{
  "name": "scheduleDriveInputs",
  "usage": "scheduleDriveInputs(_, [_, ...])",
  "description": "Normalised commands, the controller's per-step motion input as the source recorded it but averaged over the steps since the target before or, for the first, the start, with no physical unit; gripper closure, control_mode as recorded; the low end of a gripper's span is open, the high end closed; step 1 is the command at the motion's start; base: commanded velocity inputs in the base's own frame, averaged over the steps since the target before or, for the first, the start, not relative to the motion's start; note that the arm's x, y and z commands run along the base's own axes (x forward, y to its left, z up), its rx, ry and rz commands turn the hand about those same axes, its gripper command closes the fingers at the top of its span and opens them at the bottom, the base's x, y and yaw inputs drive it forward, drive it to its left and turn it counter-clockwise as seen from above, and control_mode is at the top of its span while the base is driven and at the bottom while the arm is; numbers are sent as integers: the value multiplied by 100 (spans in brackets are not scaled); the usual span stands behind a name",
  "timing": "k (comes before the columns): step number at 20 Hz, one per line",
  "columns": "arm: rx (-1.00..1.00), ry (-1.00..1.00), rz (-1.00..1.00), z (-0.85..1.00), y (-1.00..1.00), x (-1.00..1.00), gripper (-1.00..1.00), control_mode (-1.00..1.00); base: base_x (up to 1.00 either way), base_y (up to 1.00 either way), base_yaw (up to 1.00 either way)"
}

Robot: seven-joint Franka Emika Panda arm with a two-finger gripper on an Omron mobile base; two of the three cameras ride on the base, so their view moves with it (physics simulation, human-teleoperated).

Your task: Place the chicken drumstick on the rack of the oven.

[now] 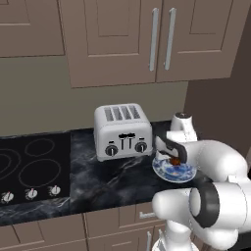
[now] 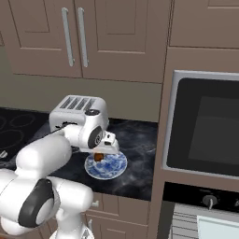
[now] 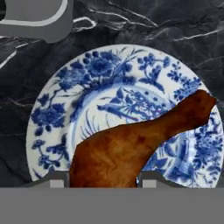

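One drumstick: drumstick (image 3: 131,146) on plate (image 3: 57,109), fat end low in hand view between the fingertips, narrow end reaching toward the plate's rim; a small orange-brown bit under the gripper in both base views (image 1: 175,161) (image 2: 98,157)
Hob: black hob (image 1: 29,166) at far left of counter, ring marks on top, knobs (image 1: 31,193) along its front edge
Counter: dark marbled counter (image 1: 117,181), carries hob, toaster, plate
Toaster: silver four-slot toaster (image 1: 122,130) just right of hob, against the wall, near the plate but apart from it; its rounded corner sits at top left of hand view (image 3: 35,19)
Plate: blue-and-white floral, flat on counter in front-right of toaster (image 1: 171,171) (image 2: 106,165)
Gripper: gripper (image 3: 103,181) low over plate, pointing down (image 1: 172,156) (image 2: 100,151)
Jaws: open around drumstick's fat end, one fingertip (image 3: 57,180) on each side of it
Arm: white arm (image 1: 215,162) bent over counter edge to reach the plate
Cabinets: brown wall cabinets (image 1: 147,39) above, long metal handles (image 1: 154,39); drawers under counter
Oven: built-in oven (image 2: 205,126) in tall unit right of counter, door open, knob (image 2: 210,201) on the panel above it
Rack: cannot make it out
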Motion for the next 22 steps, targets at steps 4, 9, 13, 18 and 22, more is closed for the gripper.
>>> scheduleDriveInputs(4, [-3,0,-10,89,-8,-59,100,-100,0,0,0])
scheduleDriveInputs(9, [0,-20,-2,34,-7,-75,100,-100,0,0,0])
scheduleDriveInputs(13, [0,-14,-2,7,0,-27,100,-100,0,0,0])
scheduleDriveInputs(18, [0,-1,0,14,-7,-11,100,-100,0,0,0])
scheduleDriveInputs(22, [0,0,0,30,-1,-40,100,-100,0,0,0])
